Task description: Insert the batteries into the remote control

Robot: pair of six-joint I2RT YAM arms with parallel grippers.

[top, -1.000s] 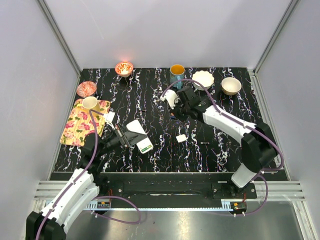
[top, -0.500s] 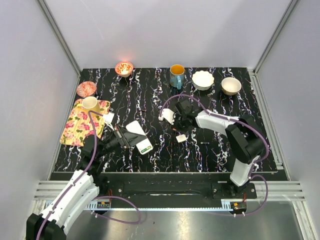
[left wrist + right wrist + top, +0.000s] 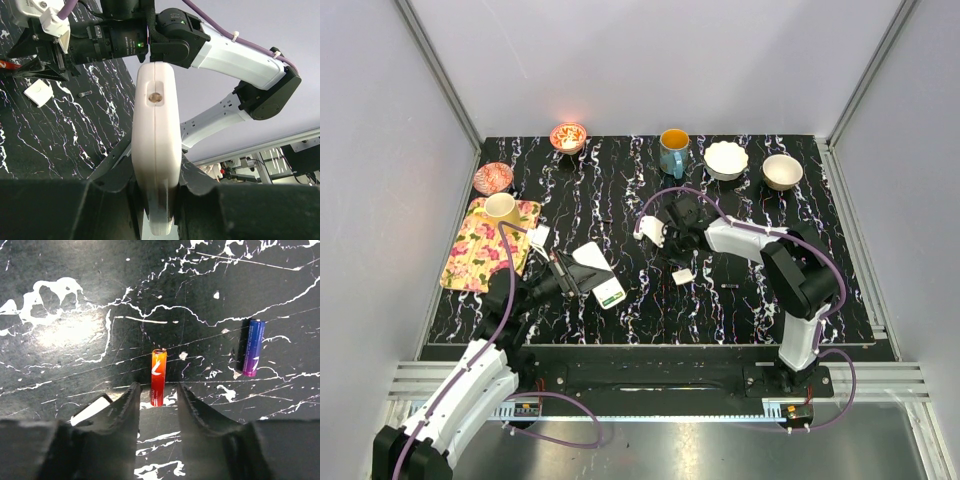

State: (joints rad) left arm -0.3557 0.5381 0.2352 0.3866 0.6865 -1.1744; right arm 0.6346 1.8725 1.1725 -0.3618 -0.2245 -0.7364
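Nothing seems loaded yet: the left gripper (image 3: 156, 173) clamps the remote control (image 3: 156, 145) at near left, while the right gripper (image 3: 157, 390), jaws apart, straddles the reddish-orange battery (image 3: 158, 374) on the middle of the table (image 3: 620, 190) (the bluish battery (image 3: 253, 347) lies nearby).

The white cover piece (image 3: 91, 410) lies in plain view beside the right gripper (image 3: 156, 390); in the overhead view, the batteries (image 3: 158, 376) beside that gripper are too small to make out.
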